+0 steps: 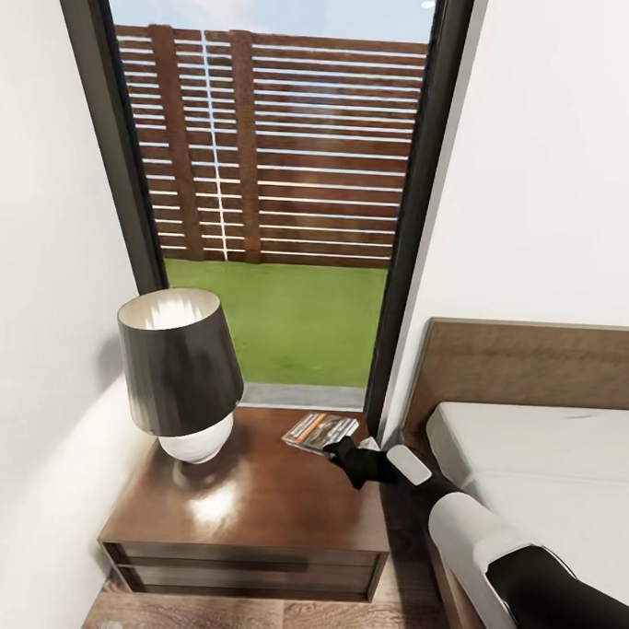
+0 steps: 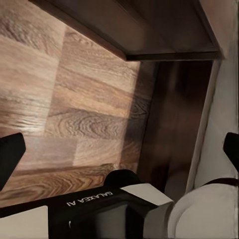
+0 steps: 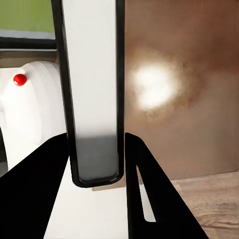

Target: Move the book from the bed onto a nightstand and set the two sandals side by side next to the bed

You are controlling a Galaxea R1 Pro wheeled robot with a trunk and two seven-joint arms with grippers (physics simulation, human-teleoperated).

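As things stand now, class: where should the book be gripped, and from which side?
Keep gripping the book's near right corner, coming from the bed side. It is thin and held above the nightstand's back right, so only an edge offers a pinch; the right end effector sits there.

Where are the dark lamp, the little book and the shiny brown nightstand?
dark lamp with white base (image 1: pixel 179 367), head view, on its shade.
small paperback book (image 1: pixel 319 432), head view, on its cover.
glossy dark brown wooden nightstand (image 1: pixel 258 505), head view, on its bare top.
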